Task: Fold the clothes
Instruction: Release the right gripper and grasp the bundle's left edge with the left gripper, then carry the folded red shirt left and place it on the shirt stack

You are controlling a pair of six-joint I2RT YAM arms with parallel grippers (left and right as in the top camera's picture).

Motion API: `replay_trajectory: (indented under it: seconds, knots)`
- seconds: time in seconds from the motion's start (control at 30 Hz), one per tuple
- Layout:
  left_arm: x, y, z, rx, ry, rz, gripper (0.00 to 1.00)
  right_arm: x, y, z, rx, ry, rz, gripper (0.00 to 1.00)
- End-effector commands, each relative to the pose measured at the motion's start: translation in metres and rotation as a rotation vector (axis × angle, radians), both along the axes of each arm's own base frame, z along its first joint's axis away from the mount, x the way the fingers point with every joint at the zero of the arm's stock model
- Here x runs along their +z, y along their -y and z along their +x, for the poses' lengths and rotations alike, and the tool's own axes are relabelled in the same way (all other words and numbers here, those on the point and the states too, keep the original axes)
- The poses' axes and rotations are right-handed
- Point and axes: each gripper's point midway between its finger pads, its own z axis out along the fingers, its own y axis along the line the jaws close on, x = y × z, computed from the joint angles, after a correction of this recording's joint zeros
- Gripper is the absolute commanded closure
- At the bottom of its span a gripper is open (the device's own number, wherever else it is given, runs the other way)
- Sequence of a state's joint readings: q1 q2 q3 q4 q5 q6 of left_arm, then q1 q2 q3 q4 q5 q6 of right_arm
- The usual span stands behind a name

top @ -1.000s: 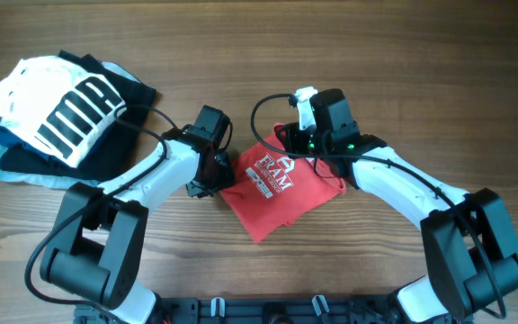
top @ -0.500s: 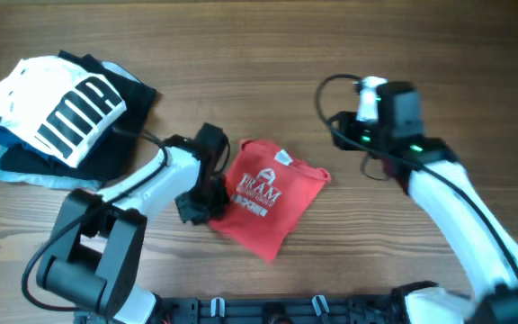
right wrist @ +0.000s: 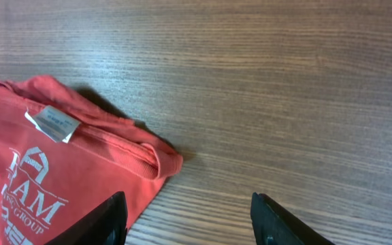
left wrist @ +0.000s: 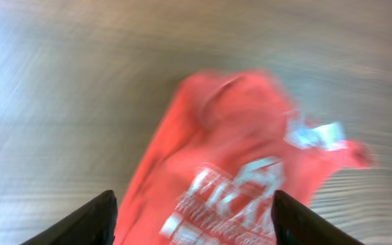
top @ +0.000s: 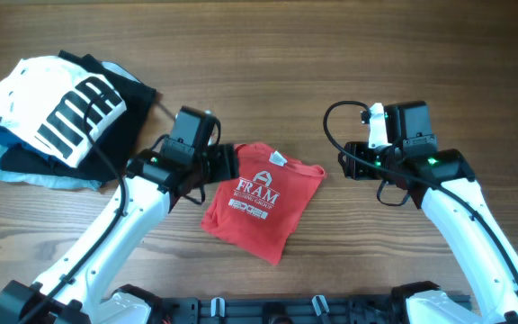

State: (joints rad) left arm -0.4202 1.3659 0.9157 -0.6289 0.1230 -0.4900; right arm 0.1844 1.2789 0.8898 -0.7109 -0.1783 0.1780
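On table [top: 331,54]: red T-shirt [top: 261,200] folded small, white lettering [top: 257,191] up.

One red T-shirt [top: 261,198] is counted, with one neck tag [top: 279,159]. Three garments are piled far left: one white striped garment [top: 52,103], one black garment [top: 124,135], one light blue garment [top: 25,173]. Two finger pairs are counted: left fingers [left wrist: 90,219], right fingers [right wrist: 281,221]. One bench [top: 331,54] is noted.

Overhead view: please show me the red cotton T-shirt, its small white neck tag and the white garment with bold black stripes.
red cotton T-shirt [top: 257,196], overhead view, printed chest.
small white neck tag [top: 278,159], overhead view, tag's middle.
white garment with bold black stripes [top: 54,108], overhead view, striped middle.
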Motion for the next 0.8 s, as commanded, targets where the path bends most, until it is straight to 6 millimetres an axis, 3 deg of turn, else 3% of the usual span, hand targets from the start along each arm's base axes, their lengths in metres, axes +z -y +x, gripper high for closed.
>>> replay_trajectory:
  seconds: [0.0,0.2,0.33,0.43,0.5,0.63,0.7,0.77]
  knots:
    - [0.000,0.018,0.012,-0.222,0.063,-0.062,0.26,-0.006,0.001,-0.004,0.011,-0.024,-0.015,0.41]
    - [-0.055,0.030,0.025,-0.242,-0.062,-0.139,0.25,-0.008,0.002,-0.009,0.011,-0.043,-0.019,0.40]
    - [-0.091,0.040,0.020,-0.277,-0.143,-0.170,0.22,-0.008,0.002,-0.009,0.011,-0.043,-0.019,0.40]
    - [-0.111,0.052,0.003,-0.313,-0.233,-0.209,0.27,-0.008,0.002,-0.009,0.011,-0.042,-0.020,0.40]
    - [-0.118,0.062,-0.007,-0.347,-0.261,-0.210,0.38,-0.008,0.002,-0.008,0.011,-0.041,-0.019,0.40]
    - [-0.118,0.079,-0.014,-0.407,-0.240,-0.208,0.83,-0.008,0.002,-0.009,0.011,-0.043,-0.020,0.40]
    - [-0.117,0.080,-0.013,-0.410,-0.233,-0.210,0.95,-0.008,0.002,-0.010,0.012,-0.046,-0.020,0.40]
    - [-0.117,0.078,-0.011,-0.405,-0.228,-0.204,0.96,-0.009,0.003,-0.011,0.012,-0.051,-0.021,0.40]
